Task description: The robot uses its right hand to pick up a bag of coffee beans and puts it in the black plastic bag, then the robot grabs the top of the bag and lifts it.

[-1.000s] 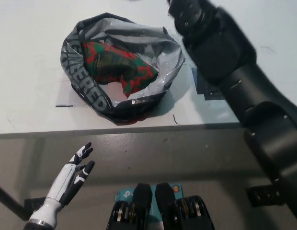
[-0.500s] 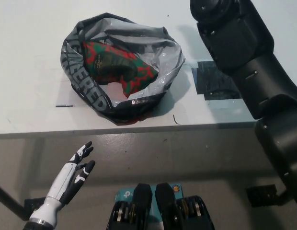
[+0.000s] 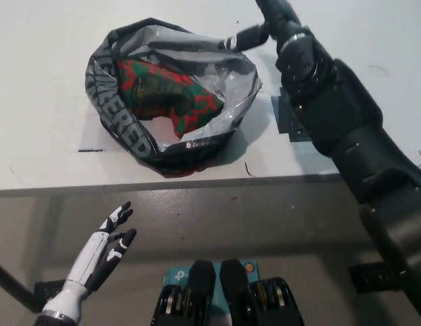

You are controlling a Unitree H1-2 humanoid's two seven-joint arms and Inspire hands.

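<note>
The black bag (image 3: 171, 95) lies open on the white table (image 3: 41, 81), its mouth wide and its silvery inner lining showing, with white lettering along the near left rim. Inside it, toward the left and middle, rests the coffee bag (image 3: 166, 95), red and green in pattern with a dark label on its face; it sits wholly within the bag's walls. The black right arm comes in from the lower right and stretches up across the table's right side to the far right rim of the black bag. The right hand (image 3: 265, 24) is at the top edge of the view and partly cut off there; one dark finger (image 3: 251, 35) reaches left and touches or nearly touches the bag's rim, but whether the hand has closed on the plastic cannot be told from here. A dark square of tape (image 3: 285, 119) lies on the table beside the bag, mostly hidden under the forearm, and a short dark mark (image 3: 92, 149) sits on the table left of the bag. The white left hand (image 3: 108, 246) rests low at the left, below the table's front edge, released, its fingers apart and holding nothing.
</note>
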